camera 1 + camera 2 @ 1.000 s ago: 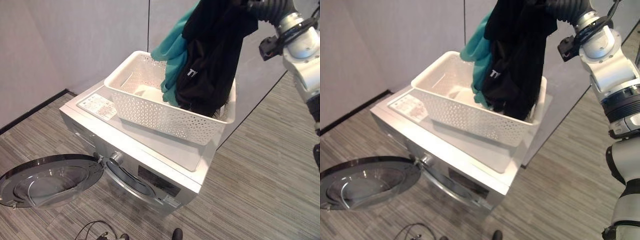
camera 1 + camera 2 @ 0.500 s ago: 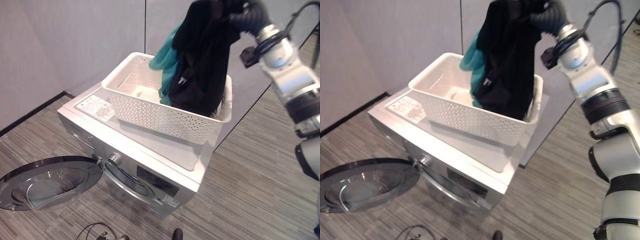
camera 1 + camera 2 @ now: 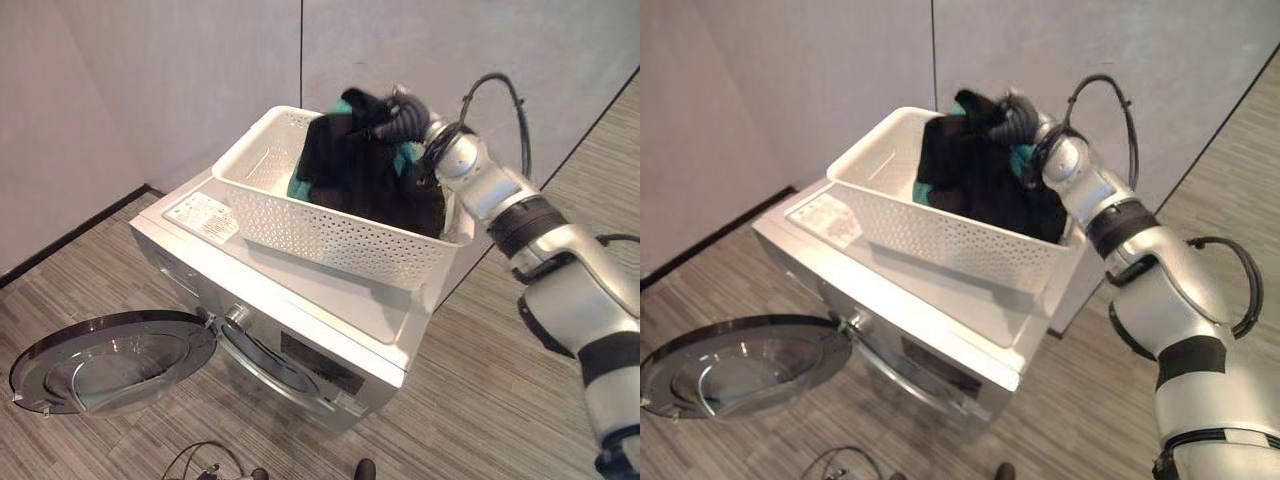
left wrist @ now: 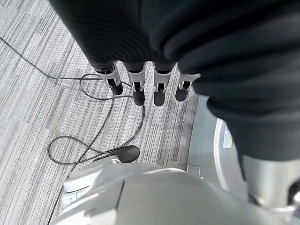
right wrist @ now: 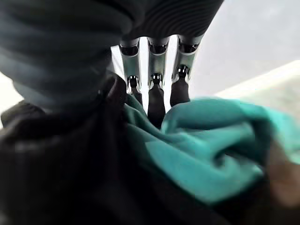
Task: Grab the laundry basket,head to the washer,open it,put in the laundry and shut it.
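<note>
A white perforated laundry basket (image 3: 330, 235) stands on top of the silver washer (image 3: 310, 300). Black laundry (image 3: 350, 170) with a teal piece (image 5: 211, 150) fills the basket's far right end. My right hand (image 3: 392, 110) is low over that pile, its fingers (image 5: 157, 98) curled into the black and teal cloth, and a bunch of black cloth sticks out of the hand's grip. The washer's round door (image 3: 110, 360) hangs open at the lower left, upright on its side hinge. In the left wrist view my left hand (image 4: 140, 89) hangs over the floor, fingers straight and holding nothing.
Grey wall panels (image 3: 180, 70) rise right behind the washer. A black baseboard (image 3: 70, 225) runs along the left wall. Striped carpet floor (image 3: 500, 380) lies open to the right of the washer and in front of it.
My right hand has come down with the laundry from high above the basket, so the cloth now lies bunched inside it. The camera has shifted a little.
</note>
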